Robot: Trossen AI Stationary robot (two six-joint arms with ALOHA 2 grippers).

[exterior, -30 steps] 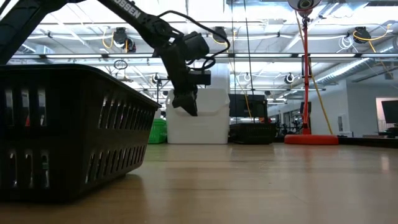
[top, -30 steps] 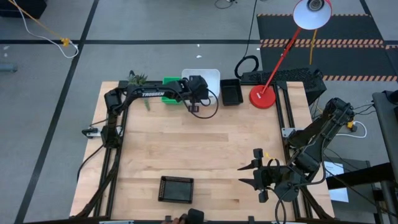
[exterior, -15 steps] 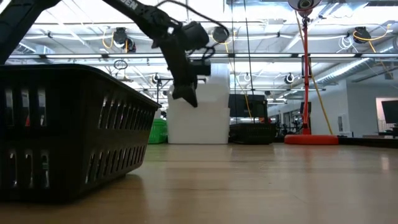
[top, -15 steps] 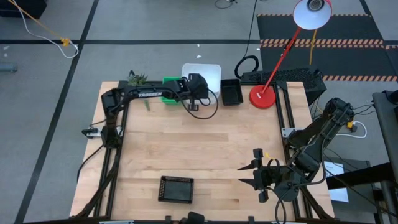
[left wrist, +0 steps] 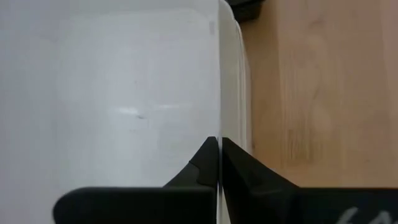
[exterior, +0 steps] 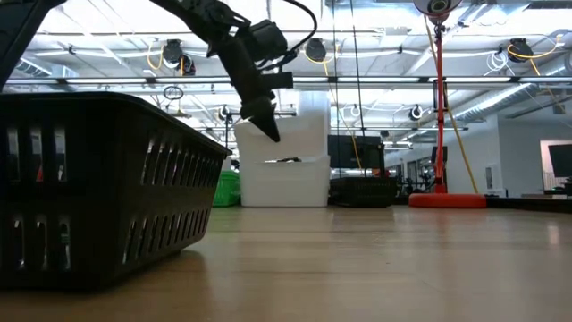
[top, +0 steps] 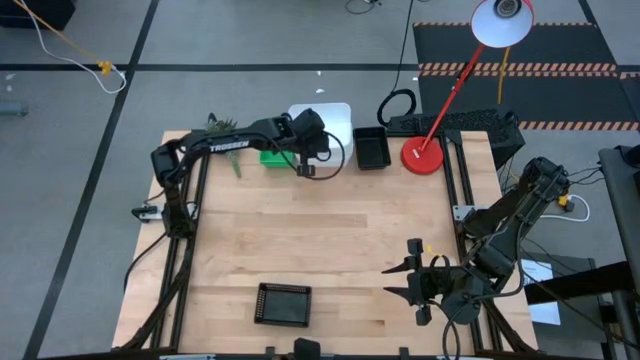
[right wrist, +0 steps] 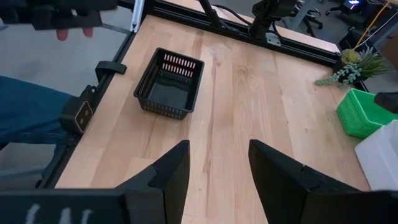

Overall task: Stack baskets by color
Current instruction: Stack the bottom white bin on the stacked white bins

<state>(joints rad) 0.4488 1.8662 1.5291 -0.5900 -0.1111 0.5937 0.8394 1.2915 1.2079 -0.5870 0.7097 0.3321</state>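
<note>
Two white baskets stand nested at the far edge: the upper one point(exterior: 304, 125) is raised off the lower one point(exterior: 286, 183), with a gap between them. My left gripper point(left wrist: 221, 155) is shut on the upper white basket point(top: 330, 115). A green basket point(top: 272, 155) rests on the table to their left and a black basket point(top: 372, 148) to their right. Another black basket point(top: 283, 304) sits near the front edge. My right gripper point(top: 408, 278) hovers open over the near right of the table, touching nothing. My left gripper pinches the upper white basket's near wall at its rim point(left wrist: 220, 124), one finger inside the basket and one outside. The fingers slant down from the table's left, along the wall. The basket hangs lifted above the lower white basket, slightly tilted.
A red lamp base point(top: 422, 155) stands right of the far black basket, its pole slanting up over the edge. A small plant point(top: 222, 128) sits at the far left. A person's hand point(right wrist: 68, 31) shows beyond the near edge. The table's middle is bare wood point(top: 320, 230).
My left gripper has risen at the far edge, taking the upper white basket with it. That basket has lifted off the lower white one, which stays on the table, and a gap has opened between them.
</note>
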